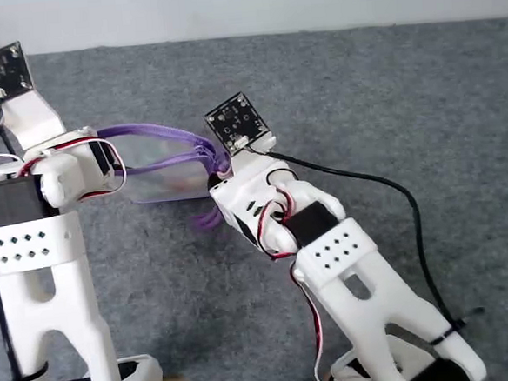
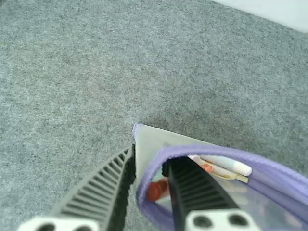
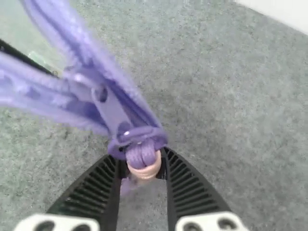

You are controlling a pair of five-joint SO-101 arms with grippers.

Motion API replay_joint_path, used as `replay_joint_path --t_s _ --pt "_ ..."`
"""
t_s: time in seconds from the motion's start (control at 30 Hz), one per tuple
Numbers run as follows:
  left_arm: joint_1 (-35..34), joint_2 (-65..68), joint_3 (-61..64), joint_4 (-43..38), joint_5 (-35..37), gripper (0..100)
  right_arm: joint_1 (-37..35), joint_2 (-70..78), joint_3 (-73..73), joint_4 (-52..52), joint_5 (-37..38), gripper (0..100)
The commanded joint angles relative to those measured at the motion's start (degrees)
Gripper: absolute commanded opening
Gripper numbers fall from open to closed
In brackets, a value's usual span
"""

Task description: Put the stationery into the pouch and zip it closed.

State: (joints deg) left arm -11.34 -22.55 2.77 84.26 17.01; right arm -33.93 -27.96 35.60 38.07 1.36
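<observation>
Purple-edged clear pouch [image 1: 161, 175] stretched between the two arms, low over the grey table [image 1: 405, 101], with stationery [image 2: 226, 166] inside and the mouth not yet zipped. Left gripper [image 2: 150, 159] clamped on the pouch's end wall, one finger inside the opening, one outside. Right gripper [image 3: 141, 166] clenched on the corded zip pull [image 3: 139, 149]. Looks light, soft and floppy, likely to buckle or slide unless anchored. Best kept taut by the stiffer zip band and drawn shut by the pull's knot, not by the slippery film.
</observation>
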Motion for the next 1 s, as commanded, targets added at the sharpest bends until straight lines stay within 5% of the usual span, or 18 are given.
replay_joint_path --t_s 0.0,0.23,0.6,0.77,0.97 --pt "0.44 -0.97 -1.45 -0.26 -0.09 9 0.84 -6.55 -0.53 1.71 3.08 0.9" --pt "1.67 -0.26 -7.25 -2.46 -0.35 9 -1.89 -19.3 -0.62 13.58 7.56 0.8" --pt "26.64 3.96 -7.6 -15.12 -1.76 9 -6.37 -31.16 -0.18 30.81 7.03 0.8" --pt "36.92 7.74 -7.6 -15.3 -9.23 14 -6.37 -38.37 2.99 37.32 7.03 0.8" --pt "40.53 7.74 -7.96 -14.95 -7.47 23 -6.37 -47.78 8.62 42.24 7.12 0.8"
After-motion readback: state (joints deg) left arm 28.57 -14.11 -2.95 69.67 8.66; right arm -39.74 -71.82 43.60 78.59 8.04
